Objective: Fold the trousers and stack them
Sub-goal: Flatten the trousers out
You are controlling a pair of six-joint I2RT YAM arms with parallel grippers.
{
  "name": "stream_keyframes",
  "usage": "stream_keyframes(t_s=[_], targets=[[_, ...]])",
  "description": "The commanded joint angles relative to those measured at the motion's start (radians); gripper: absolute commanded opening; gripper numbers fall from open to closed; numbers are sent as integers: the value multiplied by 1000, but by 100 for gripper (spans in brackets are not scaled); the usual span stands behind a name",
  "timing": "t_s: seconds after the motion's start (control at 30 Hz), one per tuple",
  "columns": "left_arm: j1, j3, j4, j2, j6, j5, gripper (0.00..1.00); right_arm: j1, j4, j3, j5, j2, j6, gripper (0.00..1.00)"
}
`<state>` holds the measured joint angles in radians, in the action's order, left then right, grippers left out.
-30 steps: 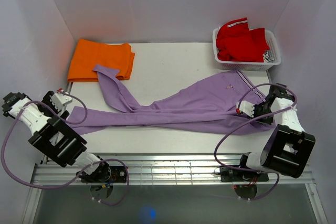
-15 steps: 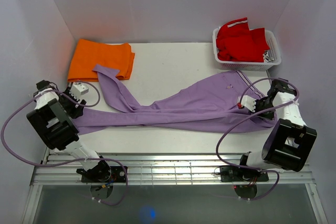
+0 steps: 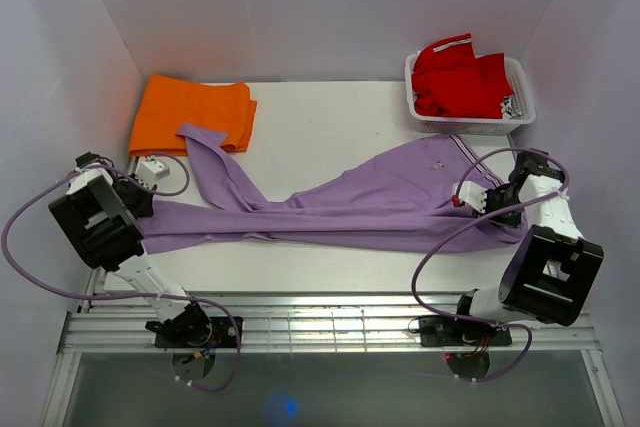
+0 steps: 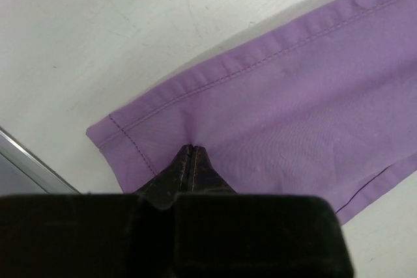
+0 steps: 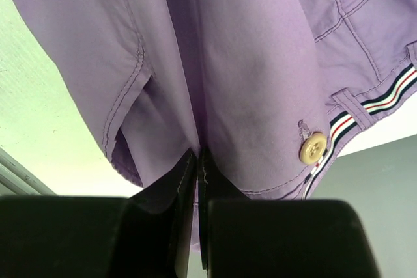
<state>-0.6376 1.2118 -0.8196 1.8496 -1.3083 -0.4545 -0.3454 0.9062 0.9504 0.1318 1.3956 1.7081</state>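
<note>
I am looking down into a booth closed in by three plain pale walls: the back wall [image 3: 320, 7], the left wall [image 3: 50, 77] and the right wall [image 3: 590, 67], all meeting a white surface [image 3: 330, 117]. Soft, even light is falling from above and throwing only faint shadows. A warm pinkish tint is glowing low in the back left corner. Along the near edge a slatted metal rail [image 3: 330, 309] is running the full width. Below it a dark grey panel [image 3: 400, 392] is catching a small blue glint [image 3: 283, 407]. My left wrist camera is showing fine scratches on the surface and a metal edge strip [image 4: 26, 157] at its border.
</note>
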Motion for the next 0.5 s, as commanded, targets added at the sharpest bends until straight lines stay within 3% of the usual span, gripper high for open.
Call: stream_keyframes(t_s=[0.0, 0.13, 0.27, 0.33, 0.47], targets=[[-4, 103, -7, -7, 29, -42, 0, 0, -38, 17, 5, -12, -8, 8], [-8, 279, -32, -35, 75, -119, 0, 0, -50, 56, 18, 3, -42, 8], [-36, 348, -24, -105, 104, -228, 0, 0, -53, 82, 46, -21, -48, 8], [-62, 329, -6, -183, 100, -271, 0, 0, -49, 80, 63, -43, -44, 8], [-184, 110, 7, -384, -23, -352, 0, -10, -32, 22, 69, -150, 21, 8]])
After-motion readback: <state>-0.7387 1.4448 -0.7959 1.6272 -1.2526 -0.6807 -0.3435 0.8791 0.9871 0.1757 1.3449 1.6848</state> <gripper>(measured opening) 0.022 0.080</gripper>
